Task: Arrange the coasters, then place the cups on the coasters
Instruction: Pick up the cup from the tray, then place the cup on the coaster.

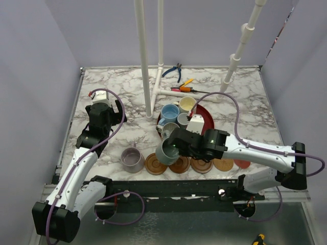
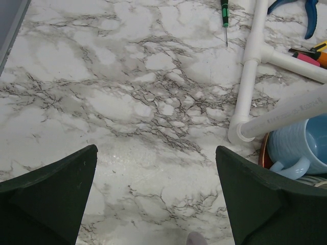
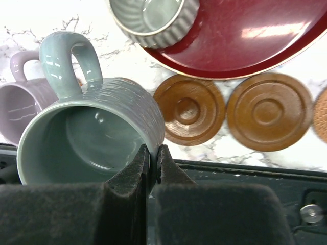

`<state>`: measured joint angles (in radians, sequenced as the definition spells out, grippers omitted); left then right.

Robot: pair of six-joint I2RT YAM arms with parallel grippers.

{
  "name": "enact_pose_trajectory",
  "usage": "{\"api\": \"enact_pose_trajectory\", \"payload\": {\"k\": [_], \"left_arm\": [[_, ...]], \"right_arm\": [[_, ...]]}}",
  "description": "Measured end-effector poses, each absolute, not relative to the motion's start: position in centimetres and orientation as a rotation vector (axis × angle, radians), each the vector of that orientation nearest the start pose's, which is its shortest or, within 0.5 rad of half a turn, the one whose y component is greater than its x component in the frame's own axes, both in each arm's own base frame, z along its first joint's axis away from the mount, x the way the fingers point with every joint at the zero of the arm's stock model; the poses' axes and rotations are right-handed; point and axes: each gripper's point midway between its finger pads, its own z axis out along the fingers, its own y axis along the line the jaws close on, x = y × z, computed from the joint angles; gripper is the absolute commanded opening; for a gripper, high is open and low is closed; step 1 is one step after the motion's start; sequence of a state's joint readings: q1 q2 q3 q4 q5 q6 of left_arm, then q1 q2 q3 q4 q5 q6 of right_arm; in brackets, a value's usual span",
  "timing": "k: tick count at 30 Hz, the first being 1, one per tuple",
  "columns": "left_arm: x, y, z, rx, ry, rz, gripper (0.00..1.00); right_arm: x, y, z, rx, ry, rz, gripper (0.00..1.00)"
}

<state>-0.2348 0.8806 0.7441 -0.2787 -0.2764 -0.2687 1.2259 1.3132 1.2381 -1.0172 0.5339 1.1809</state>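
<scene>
Grey-green mug [image 3: 87, 138] hangs tilted above the coasters [image 3: 190, 109], only its rim pinched in my right gripper [image 3: 152, 155], left gripper [image 2: 156, 199] spread wide over bare marble; I judge it could pivot, slip, or clip the lavender mug [image 1: 132, 159].

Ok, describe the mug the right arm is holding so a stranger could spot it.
Along the near edge of the marble table, in front of the red tray, lies a row of brown coasters. Near its left end the right gripper pinches the rim of a grey-green mug. The lavender mug beside it stands free; only this one is gripped.
</scene>
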Motion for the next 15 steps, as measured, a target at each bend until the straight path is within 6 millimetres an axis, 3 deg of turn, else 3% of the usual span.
{"api": "enact_pose_trajectory", "payload": {"k": [5, 15], "left_arm": [[31.1, -3.6, 21.1, -0.212, 1.947, -0.058, 0.99], [31.0, -3.6, 21.2, -0.212, 1.941, -0.061, 0.99]], "right_arm": [[15.0, 29.3, 17.3, 0.124, 2.496, 0.286, 0.0], [14.9, 32.0, 14.1, 0.105, 2.546, 0.173, 0.0]]}}
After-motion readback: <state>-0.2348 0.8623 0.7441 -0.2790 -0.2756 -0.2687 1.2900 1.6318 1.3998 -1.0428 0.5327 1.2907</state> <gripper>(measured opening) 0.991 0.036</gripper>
